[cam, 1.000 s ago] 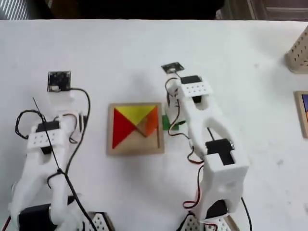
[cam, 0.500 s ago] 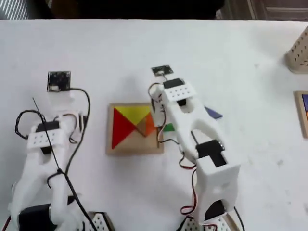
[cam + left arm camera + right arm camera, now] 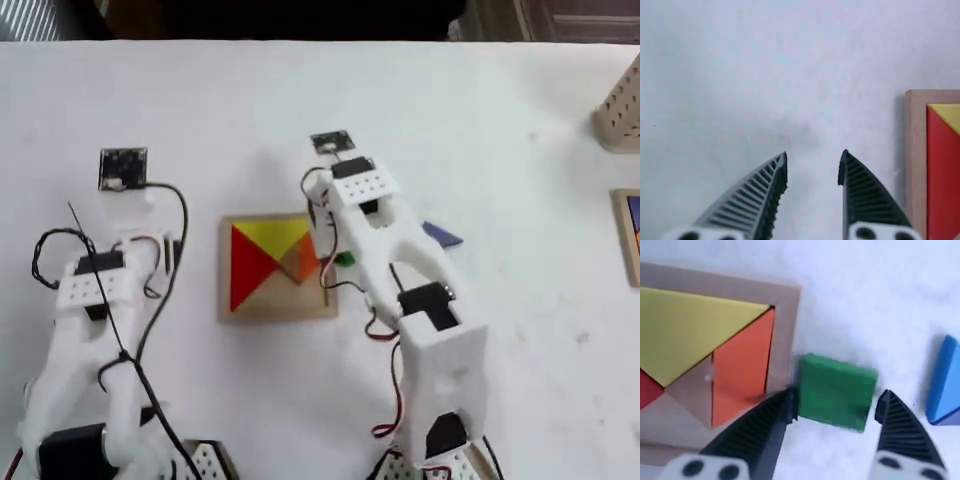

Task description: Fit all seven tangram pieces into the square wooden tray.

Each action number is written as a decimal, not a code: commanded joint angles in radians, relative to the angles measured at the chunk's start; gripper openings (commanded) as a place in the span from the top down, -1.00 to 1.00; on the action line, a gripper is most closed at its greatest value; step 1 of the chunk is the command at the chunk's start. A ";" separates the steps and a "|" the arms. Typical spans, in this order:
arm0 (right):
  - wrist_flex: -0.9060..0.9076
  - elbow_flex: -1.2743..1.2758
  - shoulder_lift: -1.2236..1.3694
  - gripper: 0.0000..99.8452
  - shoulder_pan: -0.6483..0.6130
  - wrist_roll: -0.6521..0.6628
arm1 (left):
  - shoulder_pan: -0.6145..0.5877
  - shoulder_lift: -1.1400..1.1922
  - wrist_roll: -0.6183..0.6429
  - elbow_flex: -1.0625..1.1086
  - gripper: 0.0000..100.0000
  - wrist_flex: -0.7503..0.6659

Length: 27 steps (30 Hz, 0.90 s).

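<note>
The square wooden tray (image 3: 275,312) holds a yellow triangle (image 3: 270,238), a red triangle (image 3: 248,277) and an orange piece (image 3: 312,262); the rest of its floor is bare. A green square block (image 3: 836,390) sits on the desk just beside the rim, between the right arm's wide jaws. A blue piece (image 3: 440,235) lies nearby. The left arm's jaws are narrowly parted and empty. By these views, under half the task is done.

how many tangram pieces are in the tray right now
3: the yellow triangle along the far edge, the red triangle on the left side, the orange piece at the right. The right arm may hide others.
</note>
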 commanded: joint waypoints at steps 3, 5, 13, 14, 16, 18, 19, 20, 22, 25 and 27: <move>0.024 -0.020 0.005 0.47 0.111 0.100 | -0.002 0.001 -0.014 -0.005 0.65 -0.014; 0.025 -0.018 0.005 0.47 0.113 0.101 | -0.002 0.001 -0.014 -0.005 0.65 -0.014; -0.019 -0.021 -0.002 0.48 0.097 0.103 | 0.010 0.001 -0.014 -0.003 0.65 -0.014; -0.033 -0.021 -0.002 0.48 0.099 0.103 | 0.010 0.001 -0.014 -0.003 0.65 -0.014; -0.047 -0.034 0.002 0.48 0.101 0.103 | 0.010 0.001 -0.014 -0.003 0.65 -0.014; -0.044 -0.048 0.007 0.48 0.099 0.104 | 0.010 0.001 -0.014 -0.003 0.65 -0.014; -0.048 -0.048 0.007 0.49 0.099 0.114 | 0.010 0.001 -0.014 -0.003 0.65 -0.014; -0.050 -0.051 0.007 0.53 0.099 0.140 | 0.010 0.001 -0.014 -0.003 0.65 -0.014; -0.053 -0.052 0.007 0.69 0.099 0.186 | 0.010 0.001 -0.014 -0.003 0.65 -0.014; -0.053 -0.052 0.007 0.99 0.099 0.199 | 0.010 0.001 -0.014 -0.003 0.65 -0.014; -0.050 -0.051 0.002 0.94 0.102 0.201 | 0.010 0.001 -0.014 -0.003 0.65 -0.014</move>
